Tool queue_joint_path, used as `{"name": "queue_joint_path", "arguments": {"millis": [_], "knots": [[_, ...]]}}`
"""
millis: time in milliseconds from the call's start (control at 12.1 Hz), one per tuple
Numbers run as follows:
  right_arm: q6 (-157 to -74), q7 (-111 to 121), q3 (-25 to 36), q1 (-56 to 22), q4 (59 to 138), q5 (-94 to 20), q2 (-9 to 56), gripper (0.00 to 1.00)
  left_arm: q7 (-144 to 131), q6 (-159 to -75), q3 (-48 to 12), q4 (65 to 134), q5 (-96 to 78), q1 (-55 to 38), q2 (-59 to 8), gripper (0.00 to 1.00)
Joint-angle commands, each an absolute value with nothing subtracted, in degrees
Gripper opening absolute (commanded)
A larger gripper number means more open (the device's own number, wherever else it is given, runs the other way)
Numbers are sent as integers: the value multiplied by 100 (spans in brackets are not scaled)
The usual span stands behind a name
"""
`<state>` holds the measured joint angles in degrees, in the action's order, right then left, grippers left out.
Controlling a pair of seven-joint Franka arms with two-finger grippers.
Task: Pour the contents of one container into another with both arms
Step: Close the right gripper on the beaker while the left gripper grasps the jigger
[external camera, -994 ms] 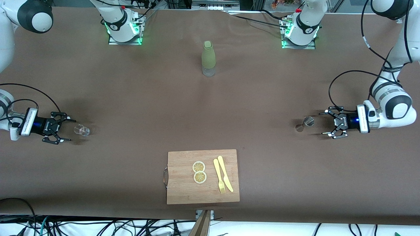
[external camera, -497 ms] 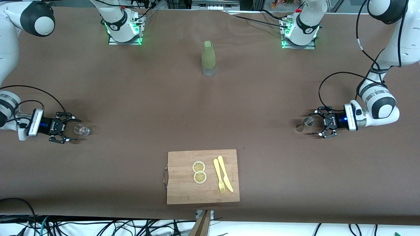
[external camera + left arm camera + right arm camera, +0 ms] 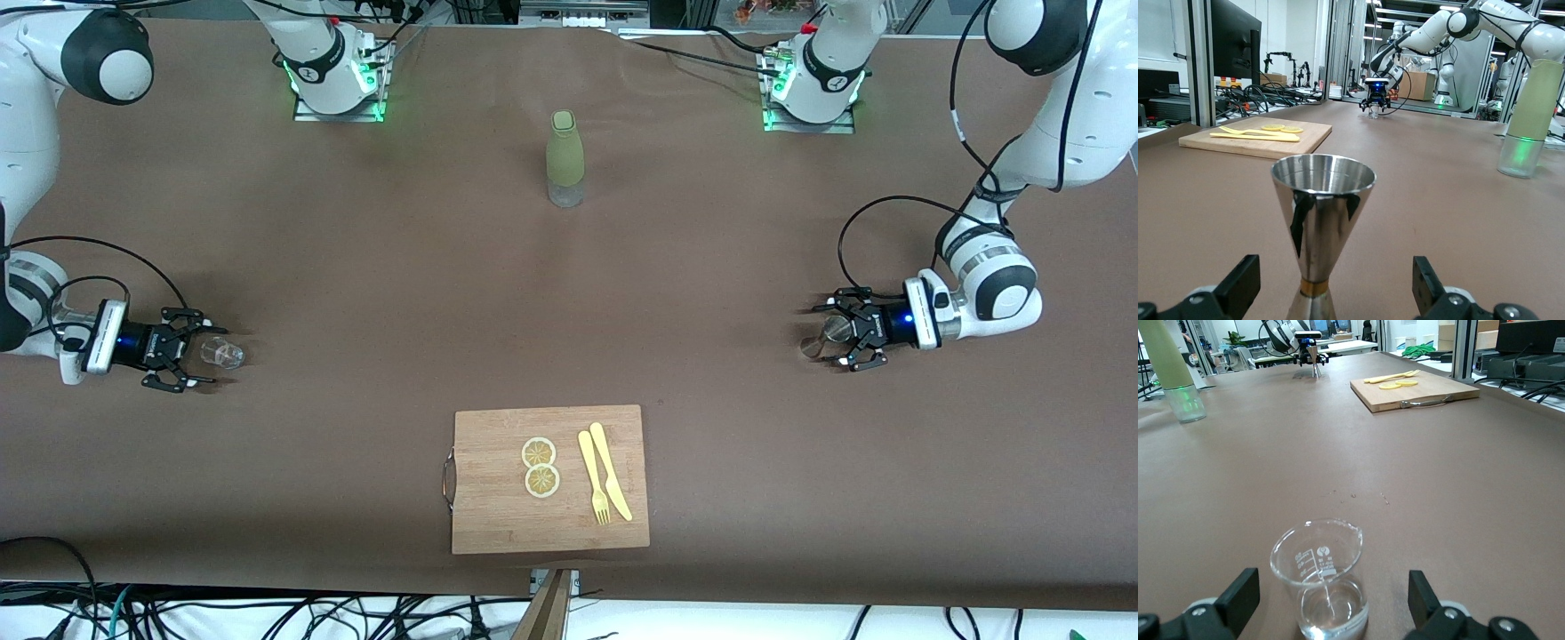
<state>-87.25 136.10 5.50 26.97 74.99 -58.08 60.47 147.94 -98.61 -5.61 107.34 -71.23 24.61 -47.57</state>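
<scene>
A small clear glass beaker (image 3: 224, 355) with printed marks stands at the right arm's end of the table. My right gripper (image 3: 206, 354) is low at the table and open, one finger on each side of the beaker (image 3: 1319, 577) without touching it. A steel hourglass-shaped jigger (image 3: 811, 346) stands upright at the left arm's end. My left gripper (image 3: 829, 336) is open around the jigger (image 3: 1321, 207), its fingers (image 3: 1239, 288) well apart from the narrow waist. The right gripper's fingers (image 3: 1238, 595) are equally wide.
A tall pale green bottle (image 3: 564, 158) stands mid-table, near the arms' bases. A wooden cutting board (image 3: 498, 498) lies near the front edge, with two lemon slices (image 3: 540, 467), a yellow fork (image 3: 592, 480) and a knife (image 3: 612, 471) on it.
Both grippers slid in toward the table's middle. The right one has come down around the beaker, the left one around the jigger. Neither container has moved.
</scene>
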Motion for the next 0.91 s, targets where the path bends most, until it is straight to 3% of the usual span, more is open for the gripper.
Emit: {"name": "queue_joint_path", "arguments": {"millis": [0, 166, 414, 497, 580, 746, 828], "knots": [[-8701, 13597, 536, 2654, 7356, -5871, 6126, 94, 15170, -9949, -527, 10837, -7426, 2329, -4763, 99], [-8710, 13588, 536, 2646, 7348, -5845, 6126, 81, 15170, -9949, -527, 10837, -7462, 2312, -4772, 96], [-8719, 13562, 527, 2610, 7339, -5845, 6126, 68, 15179, -9984, -527, 10846, -7523, 2312, -4772, 78], [-8719, 13570, 536, 2610, 7339, -5836, 6117, 59, 15179, -9984, -527, 10846, -7541, 2277, -4781, 66], [-8719, 13570, 536, 2610, 7339, -5836, 6117, 57, 15170, -9984, -527, 10846, -7541, 2268, -4781, 50], [-8719, 13570, 536, 2610, 7339, -5827, 6117, 44, 15170, -9984, -527, 10846, -7550, 2268, -4781, 13], [-8719, 13570, 536, 2610, 7339, -5827, 6108, 38, 15170, -9984, -527, 10846, -7550, 2268, -4781, 0]]}}
